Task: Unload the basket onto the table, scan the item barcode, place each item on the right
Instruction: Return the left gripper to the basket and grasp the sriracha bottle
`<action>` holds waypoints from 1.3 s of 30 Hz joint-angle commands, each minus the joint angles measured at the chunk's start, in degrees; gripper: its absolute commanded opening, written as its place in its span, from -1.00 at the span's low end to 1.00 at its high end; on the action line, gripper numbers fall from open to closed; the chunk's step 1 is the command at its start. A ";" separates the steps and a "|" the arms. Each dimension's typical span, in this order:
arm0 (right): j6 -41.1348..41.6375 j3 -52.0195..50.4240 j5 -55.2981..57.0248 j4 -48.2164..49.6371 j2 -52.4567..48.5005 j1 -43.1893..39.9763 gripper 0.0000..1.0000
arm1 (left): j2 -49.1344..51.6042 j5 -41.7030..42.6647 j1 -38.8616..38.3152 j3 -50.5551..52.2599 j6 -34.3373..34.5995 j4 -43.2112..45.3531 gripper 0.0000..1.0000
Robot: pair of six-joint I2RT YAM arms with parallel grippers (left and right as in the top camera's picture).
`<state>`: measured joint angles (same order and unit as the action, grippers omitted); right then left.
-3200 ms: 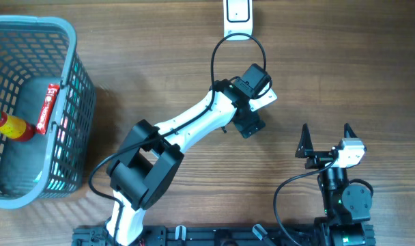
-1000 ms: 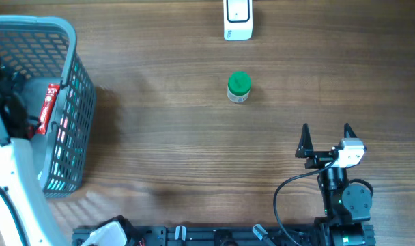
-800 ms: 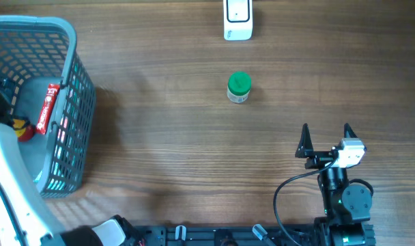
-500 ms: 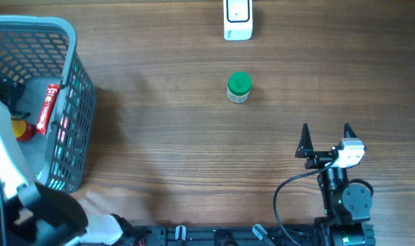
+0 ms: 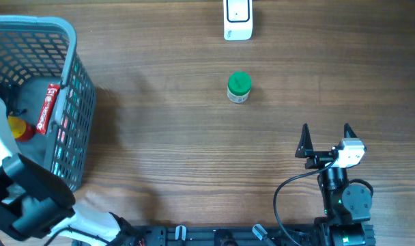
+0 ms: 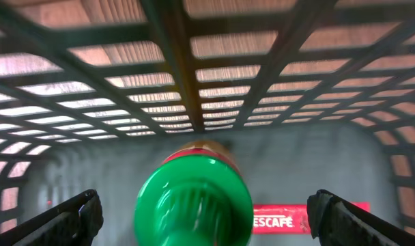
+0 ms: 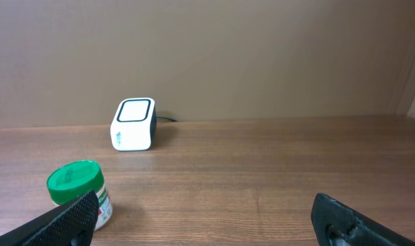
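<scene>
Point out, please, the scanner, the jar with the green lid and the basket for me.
scanner [image 5: 237, 17], overhead view, on its white top.
jar [image 5: 239, 83], overhead view, on its green lid.
basket [image 5: 74, 109], overhead view, on the mesh wall nearest the jar.

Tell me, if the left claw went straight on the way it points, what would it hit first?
Most likely the green cap of the bottle inside the basket, dead ahead of the open left gripper. How near it is, I cannot tell.

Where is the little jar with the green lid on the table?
In the overhead view the small green-lidded jar stands alone mid-table, just in front of the white box-shaped scanner and well right of the grey plastic basket.
</scene>
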<state>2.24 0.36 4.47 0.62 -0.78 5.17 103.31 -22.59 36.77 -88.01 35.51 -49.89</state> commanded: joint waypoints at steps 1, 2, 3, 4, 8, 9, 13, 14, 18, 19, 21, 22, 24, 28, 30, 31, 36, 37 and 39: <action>-0.66 -0.07 -0.72 0.13 0.35 0.24 0.99 | 2.95 -0.39 0.31 0.02 0.96 0.90 1.00; -0.63 -0.07 -0.72 0.13 0.35 0.24 0.99 | 3.15 -0.33 0.31 0.02 0.98 1.16 1.00; -0.63 -0.07 -0.72 0.13 0.35 0.24 1.00 | 3.15 0.11 0.31 0.02 0.98 1.33 1.00; -0.63 -0.07 -0.70 0.13 0.35 0.24 1.00 | 3.15 0.72 0.31 0.02 0.98 1.55 1.00; -0.63 -0.07 -0.72 0.13 0.35 0.24 1.00 | 3.15 1.33 0.31 0.02 0.96 1.95 0.80; -0.63 -0.07 -0.72 0.13 0.35 0.24 0.99 | 3.15 1.31 0.31 0.02 0.94 1.95 0.51; -0.63 -0.07 -0.70 0.13 0.35 0.24 1.00 | 2.73 1.11 0.28 0.02 0.74 1.68 0.03; -0.63 -0.07 -0.72 0.13 0.35 0.24 1.00 | 2.16 1.09 0.24 0.02 0.72 1.66 0.01; -0.66 -0.07 -0.70 0.13 0.35 0.24 0.99 | -1.40 1.11 0.24 0.00 0.76 1.66 0.00; -0.63 -0.07 -0.72 0.13 0.35 0.24 0.99 | -2.93 1.16 0.22 0.02 0.79 1.66 0.00; -0.63 -0.07 -0.72 0.13 0.35 0.24 1.00 | -5.27 1.44 0.04 0.02 0.81 1.27 -0.01; -0.63 -0.07 -0.70 0.13 0.35 0.24 0.99 | -6.82 2.27 -0.11 0.02 0.81 1.03 -0.01; -0.63 -0.07 -0.72 0.13 0.35 0.24 1.00 | -9.94 4.66 -0.55 0.00 0.83 0.81 -0.03; -0.63 -0.07 -0.72 0.13 0.35 0.24 1.00 | -16.68 10.69 -2.25 0.00 0.83 0.79 -0.03; -0.63 -0.07 -0.70 0.13 0.35 0.24 0.99 | -20.22 12.81 -3.61 0.02 0.83 0.63 -0.02; -0.63 -0.07 -0.72 0.13 0.35 0.24 0.99 | -23.37 13.16 -4.90 0.00 0.85 0.59 -0.02; -0.63 -0.07 -0.72 0.13 0.35 0.24 0.99 | -32.26 13.18 -8.66 0.02 1.01 1.27 0.01; -0.63 -0.07 -0.72 0.13 0.35 0.24 1.00 | -33.79 13.18 -9.38 0.02 1.03 1.40 0.02; -0.61 -0.07 -0.72 0.13 0.35 0.24 1.00 | -37.75 13.40 -11.54 0.00 1.40 1.75 0.05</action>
<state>2.24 0.36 4.49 0.60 -0.78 5.17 71.31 -9.98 27.83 -87.72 36.14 -49.19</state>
